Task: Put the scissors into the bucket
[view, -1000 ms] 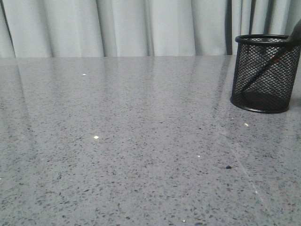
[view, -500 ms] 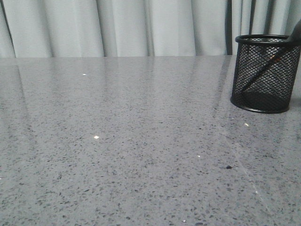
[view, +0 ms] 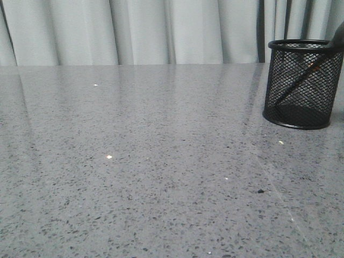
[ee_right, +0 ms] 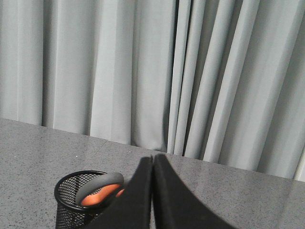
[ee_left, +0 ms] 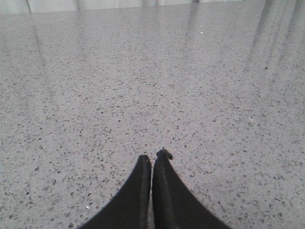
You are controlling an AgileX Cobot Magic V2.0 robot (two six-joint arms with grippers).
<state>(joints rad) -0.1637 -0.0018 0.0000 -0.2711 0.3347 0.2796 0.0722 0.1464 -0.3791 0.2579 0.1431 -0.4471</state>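
Observation:
The black wire-mesh bucket [view: 300, 83] stands at the table's far right. The scissors [view: 301, 79] stand inside it, blades down and leaning, seen through the mesh. In the right wrist view the grey handle with orange lining [ee_right: 99, 187] rests on the bucket's rim [ee_right: 64, 183]. My right gripper [ee_right: 153, 157] is shut and empty, raised beside the bucket and apart from the scissors. My left gripper [ee_left: 153, 156] is shut and empty, low over bare table. Neither gripper shows in the front view.
The grey speckled table [view: 140, 161] stretches wide to the left of the bucket. Pale curtains [view: 134, 29] hang behind the table's far edge. A small dark speck [view: 260, 191] lies on the table in front of the bucket.
Nothing has visibly moved; the scissors stay in the bucket and the table looks the same.

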